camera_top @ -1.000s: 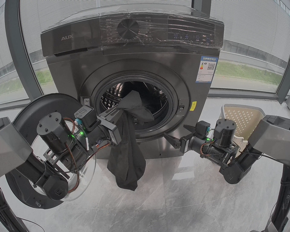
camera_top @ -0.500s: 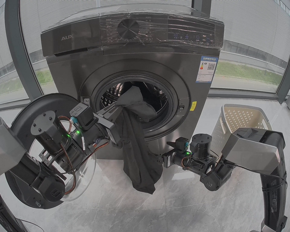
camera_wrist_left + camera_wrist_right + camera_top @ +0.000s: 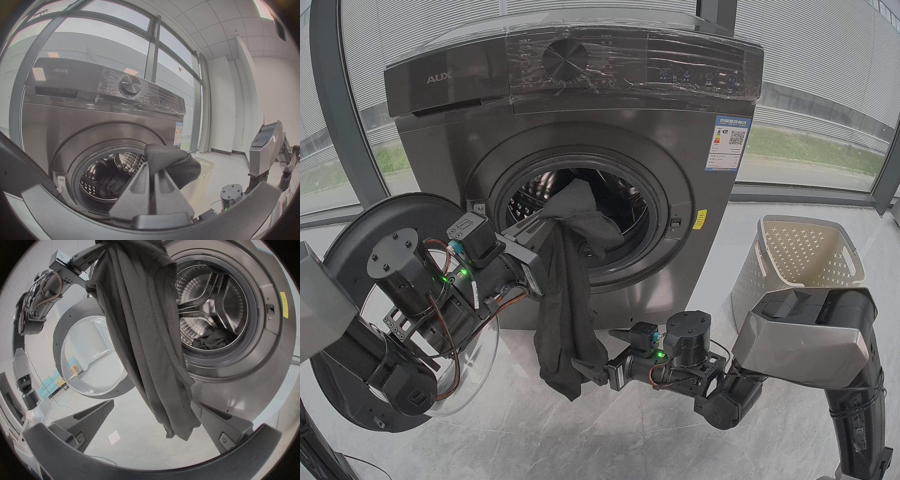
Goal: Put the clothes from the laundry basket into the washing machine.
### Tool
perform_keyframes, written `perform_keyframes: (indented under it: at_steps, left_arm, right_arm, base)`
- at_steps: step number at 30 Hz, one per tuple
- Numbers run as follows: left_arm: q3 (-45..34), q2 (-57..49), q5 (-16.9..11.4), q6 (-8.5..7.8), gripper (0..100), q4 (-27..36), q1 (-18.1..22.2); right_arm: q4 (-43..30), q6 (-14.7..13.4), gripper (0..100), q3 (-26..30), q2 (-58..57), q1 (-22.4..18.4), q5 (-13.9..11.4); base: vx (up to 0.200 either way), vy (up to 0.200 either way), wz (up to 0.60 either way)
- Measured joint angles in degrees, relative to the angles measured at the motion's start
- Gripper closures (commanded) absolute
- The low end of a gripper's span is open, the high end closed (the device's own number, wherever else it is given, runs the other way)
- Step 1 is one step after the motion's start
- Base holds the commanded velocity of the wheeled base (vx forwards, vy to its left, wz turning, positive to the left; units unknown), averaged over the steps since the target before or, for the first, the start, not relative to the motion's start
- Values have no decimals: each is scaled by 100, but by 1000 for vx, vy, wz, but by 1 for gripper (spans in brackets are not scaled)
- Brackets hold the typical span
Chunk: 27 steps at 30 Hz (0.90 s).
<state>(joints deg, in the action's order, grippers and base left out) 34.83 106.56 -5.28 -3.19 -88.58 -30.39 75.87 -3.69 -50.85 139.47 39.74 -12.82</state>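
Washing machine (image 3: 575, 125): stands at the far centre on the floor (image 3: 675, 431); its round door (image 3: 394, 219) is swung fully open to the left; the drum opening faces the robot.
Laundry basket (image 3: 800, 250): pale, perforated, upright on the floor just right of the machine.
Dark garment (image 3: 565, 312): upper end bunched at the left edge of the drum opening; the rest hangs down the front of the machine, its lower hem clear of the floor.
Left pincer (image 3: 545, 224): at the left of the opening, pressed together on the upper end of the garment.
Right pincer (image 3: 153, 408): low, near the floor in front of the machine, spread, with the lower hem between its fingers (image 3: 93, 415); contact cannot be determined.
Second dark cloth (image 3: 212, 338): lies at the bottom of the drum.
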Motion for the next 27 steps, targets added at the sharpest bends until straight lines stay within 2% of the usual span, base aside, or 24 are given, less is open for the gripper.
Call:
perform_keyframes:
  at_steps: [7, 22, 27]
  left_arm:
    - [-16, 13, 0, 0, 100, 0, 0]
    - [-13, 20, 2, -6, 100, 0, -67]
    - [-11, 24, 6, -4, 100, 0, -74]
  right_arm:
    - [-44, 0, 0, -361, 149, -22, 10]
    - [-113, 35, 0, -924, 389, -650, -15]
    - [-68, 77, 0, -962, 444, -772, -149]
  base:
    - [0, 0, 0]
    - [0, 0, 0]
    - [0, 0, 0]
